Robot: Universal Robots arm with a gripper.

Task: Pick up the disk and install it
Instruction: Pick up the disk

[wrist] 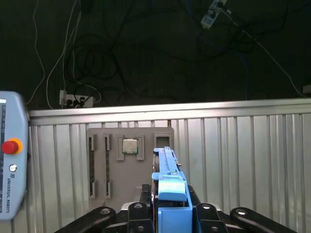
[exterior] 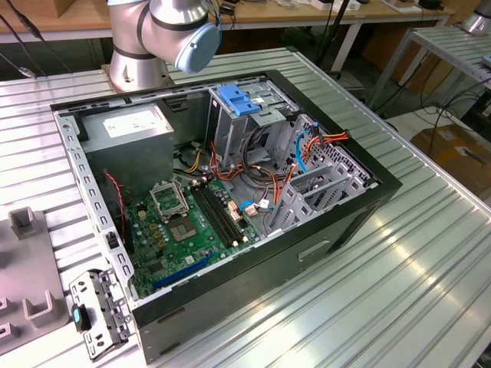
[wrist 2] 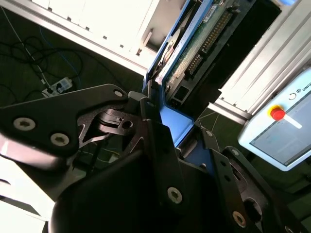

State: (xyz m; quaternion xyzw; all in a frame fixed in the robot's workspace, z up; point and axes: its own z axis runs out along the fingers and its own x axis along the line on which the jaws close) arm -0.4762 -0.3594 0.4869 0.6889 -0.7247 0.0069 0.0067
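Observation:
In both wrist views my gripper (wrist: 170,206) (wrist 2: 164,141) is shut on the disk (wrist: 168,170). The disk stands on edge between the black fingers (wrist: 145,196), with its bright blue carrier tab (wrist: 171,187) nearest the jaws. In the second wrist view the disk (wrist 2: 201,41) shows its green circuit-board underside, edged by the blue carrier (wrist 2: 174,121). It is held in the air, away from the ribbed metal table (wrist: 243,160). The open computer case (exterior: 353,218) lies on its side on the table in the exterior view.
A tall metal drive cage with a blue clip (exterior: 238,100) stands inside the case above the motherboard (exterior: 192,222). A grey fixture plate (wrist: 99,165) holds a small square chip (wrist: 129,145). A teach pendant (wrist: 9,160) lies nearby. The arm's base (exterior: 153,38) stands behind the case.

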